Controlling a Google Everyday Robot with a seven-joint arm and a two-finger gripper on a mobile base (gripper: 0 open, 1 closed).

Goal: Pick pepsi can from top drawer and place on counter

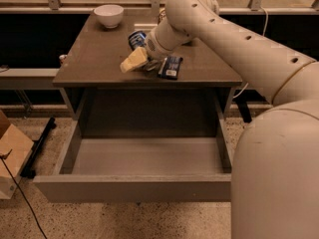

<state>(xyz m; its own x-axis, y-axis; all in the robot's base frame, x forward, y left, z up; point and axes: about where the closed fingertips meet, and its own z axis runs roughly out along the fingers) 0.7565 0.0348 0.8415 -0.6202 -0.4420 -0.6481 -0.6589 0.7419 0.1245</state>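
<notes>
One white robot arm (239, 49) fills the right side and reaches over the counter (99, 59) from its right rear. Below the counter's front edge, one top drawer (144, 158) stands pulled fully out, a wide grey tray with a plain front panel, with only its bare floor showing. One cardboard box (11, 151) sits on the floor off the counter's left. On the counter there are several things. One white bowl (108, 15) stands near the rear left corner. One flat dark blue packet (170, 66) lies near the middle, toward the front right. One pepsi can (136, 37) is at the counter's middle, just behind the gripper (139, 63). Only the can's blue side with white markings shows past the wrist. Its foot is hidden, so I cannot tell whether its long axis stands upright or leans. The gripper hangs low over the counter's middle, between can and packet, and its jaws are spread wide.
</notes>
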